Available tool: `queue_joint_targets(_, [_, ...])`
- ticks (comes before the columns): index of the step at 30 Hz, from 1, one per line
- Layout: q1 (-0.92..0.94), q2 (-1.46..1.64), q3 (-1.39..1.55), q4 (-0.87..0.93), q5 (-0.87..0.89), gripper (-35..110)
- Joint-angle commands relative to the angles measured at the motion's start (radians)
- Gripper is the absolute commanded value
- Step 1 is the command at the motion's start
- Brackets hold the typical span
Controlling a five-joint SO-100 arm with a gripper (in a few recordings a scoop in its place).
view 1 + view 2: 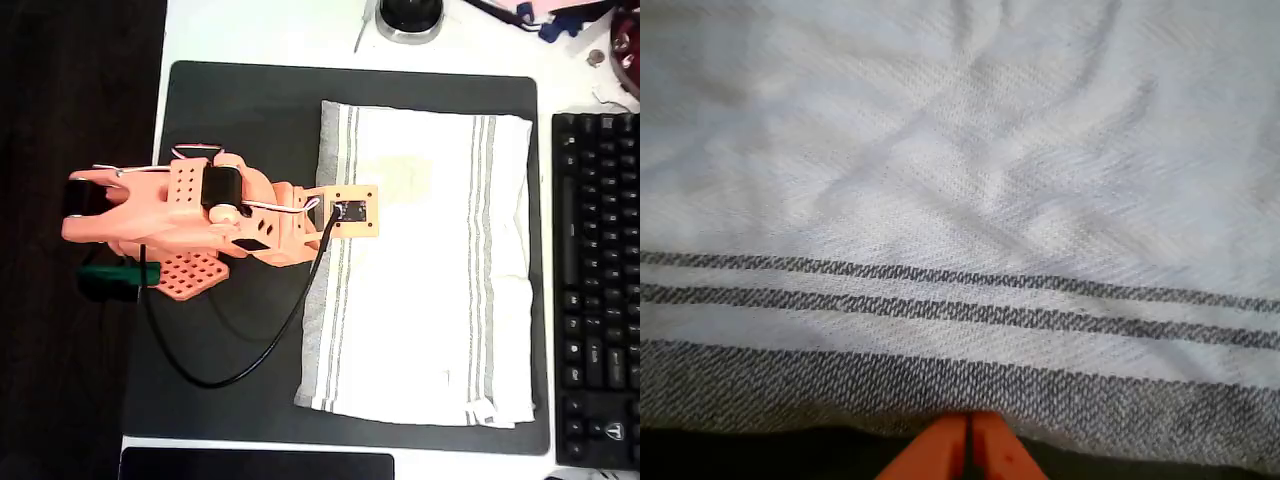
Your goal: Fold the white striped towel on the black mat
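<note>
The white striped towel (420, 265) lies spread flat on the right half of the black mat (240, 110), with bare mat open to its left. In the wrist view the orange claw (968, 445) looks clenched, tips together right at the towel's grey striped edge, maybe just touching it.

Overhead view: bright, even light; white striped towel (420, 270) nearly washed out, black mat (240, 130) with soft sheen, slight overall softness. Wrist view: dimmer, bluish cast; weave sharp just ahead of gripper (970, 440), far cloth blurred.
</note>
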Motion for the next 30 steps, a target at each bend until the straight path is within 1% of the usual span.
queue_joint_targets(1, [-0.051,0.025,0.023,0.018,-0.014,0])
queue_joint_targets(14, [-0.044,0.025,0.023,0.02,-0.02,1])
queue_joint_targets(20, [-0.041,0.023,0.011,0.018,-0.054,1])
queue_joint_targets(24, [-0.044,-0.008,-0.058,0.04,-0.071,3])
queue_joint_targets(30, [-0.063,-0.163,-0.239,0.083,-0.072,5])
